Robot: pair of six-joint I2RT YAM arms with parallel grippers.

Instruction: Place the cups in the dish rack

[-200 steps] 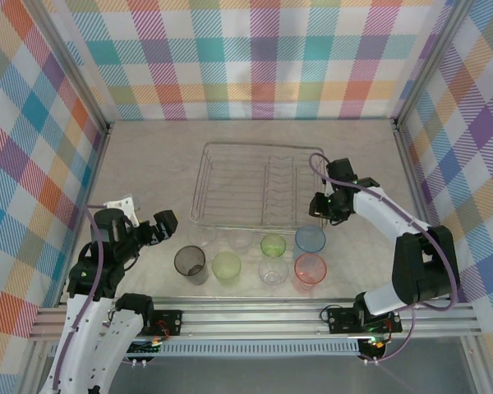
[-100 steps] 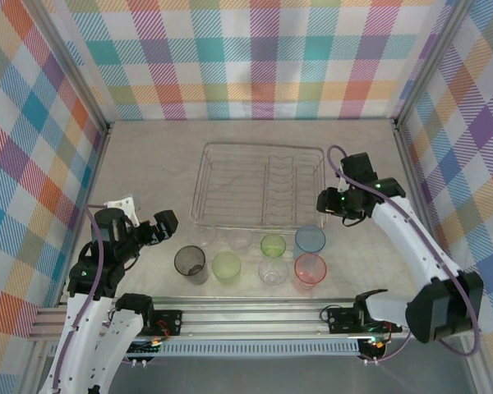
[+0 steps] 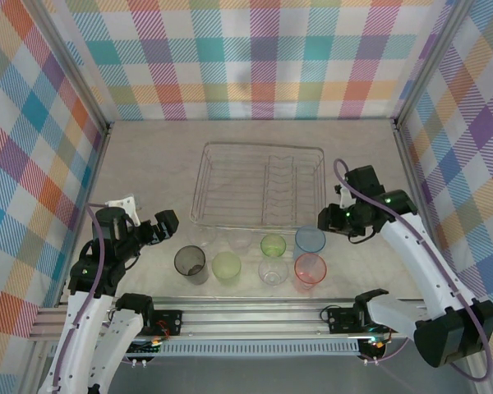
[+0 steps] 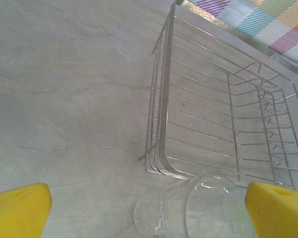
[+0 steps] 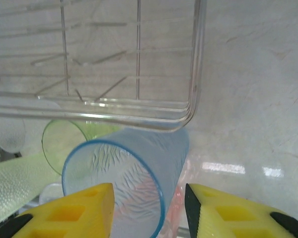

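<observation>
- The cups (image 3: 227,266) are stood upright in two rows on the table (image 3: 148,156), just in front of the dish rack (image 3: 263,146); none is loaded yet.
- They are judged light, thin-walled and slippery, so a gentle pinch across the rim is advised.
- The right gripper (image 3: 324,217) is part open over the blue cup (image 5: 124,173), apparently gripping nothing.
- The left gripper (image 3: 166,223) is spread wide near a clear cup (image 4: 208,203).
- The marbled surface is smooth, and plaid walls (image 3: 255,57) bound the space.

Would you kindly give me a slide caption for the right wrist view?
Right pincer, jaws apart, poised above the blue cup standing just outside the dish rack's corner.
</observation>
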